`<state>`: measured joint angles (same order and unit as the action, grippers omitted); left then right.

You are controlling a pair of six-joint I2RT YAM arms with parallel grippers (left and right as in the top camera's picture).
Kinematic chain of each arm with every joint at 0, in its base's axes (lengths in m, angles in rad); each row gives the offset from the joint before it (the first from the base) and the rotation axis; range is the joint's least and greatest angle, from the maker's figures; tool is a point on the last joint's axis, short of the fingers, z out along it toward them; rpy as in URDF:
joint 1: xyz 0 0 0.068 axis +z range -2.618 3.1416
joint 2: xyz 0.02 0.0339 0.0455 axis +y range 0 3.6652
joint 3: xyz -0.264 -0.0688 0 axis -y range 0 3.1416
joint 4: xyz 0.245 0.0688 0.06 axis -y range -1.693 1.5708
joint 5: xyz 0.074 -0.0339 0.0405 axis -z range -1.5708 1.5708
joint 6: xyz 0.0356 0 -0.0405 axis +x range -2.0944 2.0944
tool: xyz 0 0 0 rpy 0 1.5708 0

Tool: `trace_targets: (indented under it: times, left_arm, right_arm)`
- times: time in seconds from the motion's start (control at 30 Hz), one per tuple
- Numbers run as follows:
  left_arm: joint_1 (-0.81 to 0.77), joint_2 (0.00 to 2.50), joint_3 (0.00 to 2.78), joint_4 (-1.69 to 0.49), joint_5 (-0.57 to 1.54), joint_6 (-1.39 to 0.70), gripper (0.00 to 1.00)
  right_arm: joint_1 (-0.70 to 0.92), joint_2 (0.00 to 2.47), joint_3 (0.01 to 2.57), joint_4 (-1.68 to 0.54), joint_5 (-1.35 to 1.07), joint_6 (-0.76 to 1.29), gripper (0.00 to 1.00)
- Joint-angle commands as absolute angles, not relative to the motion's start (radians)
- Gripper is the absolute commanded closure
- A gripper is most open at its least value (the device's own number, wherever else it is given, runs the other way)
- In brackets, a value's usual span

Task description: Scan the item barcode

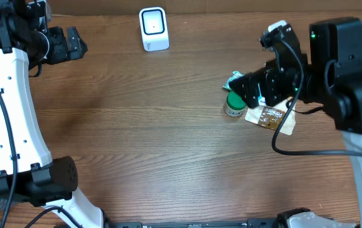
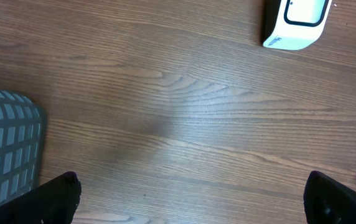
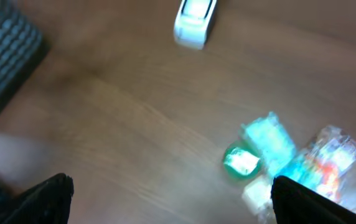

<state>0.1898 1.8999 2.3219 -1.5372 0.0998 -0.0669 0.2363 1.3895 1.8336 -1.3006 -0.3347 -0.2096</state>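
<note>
My right gripper (image 1: 252,88) hovers high above 3 items near the table's right edge, jaws wide and empty: 1 green-lidded tub (image 1: 233,105), 1 green packet (image 1: 234,80), 1 brown packet (image 1: 271,118). My left gripper (image 1: 74,43) hangs far-left, jaws wide and empty, well apart from 1 white scanner (image 1: 154,28).

White scanner (image 2: 296,25) top right, grey mesh basket (image 2: 7,155) left, wooden table (image 2: 178,124)

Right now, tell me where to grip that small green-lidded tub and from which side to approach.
Grip the green-lidded tub across its round wall just below the lid, coming straight down with the open right gripper. It seems to stand upright, lid up, and packets lie close on its right and far sides, so the top is likely the clearest approach.
</note>
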Motion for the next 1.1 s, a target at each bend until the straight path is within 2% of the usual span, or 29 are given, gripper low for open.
trace_targets:
  times: [0.0, 0.3, 0.5, 0.63, 0.83, 1.07]
  left_arm:
    - [0.182, 1.877, 2.343, -1.536, 0.094, -0.044, 0.01]
    - [0.182, 1.877, 2.343, -1.536, 0.094, -0.044, 0.0]
    - [0.182, 1.877, 2.343, -1.536, 0.094, -0.044, 0.01]
    - [0.182, 1.877, 2.343, -1.536, 0.094, -0.044, 0.0]
    - [0.182, 1.877, 2.343, -1.536, 0.094, -0.044, 0.0]
    - [0.182, 1.877, 2.343, -1.536, 0.094, -0.044, 0.0]
  right_arm:
    - [0.24, 1.271, 1.686, -1.167, -0.299, -0.205, 0.0]
    - [0.224, 0.878, 1.046, -0.529, -0.247, -0.201, 0.0]
    - [0.165, 0.526, 0.571, -0.153, -0.225, -0.084, 0.0]
    - [0.135, 0.319, 0.344, -0.06, -0.224, -0.024, 0.0]
    - [0.128, 0.084, 0.13, -0.053, -0.217, 0.054, 0.0]
    - [0.128, 0.003, 0.008, -0.062, -0.222, 0.084, 0.0]
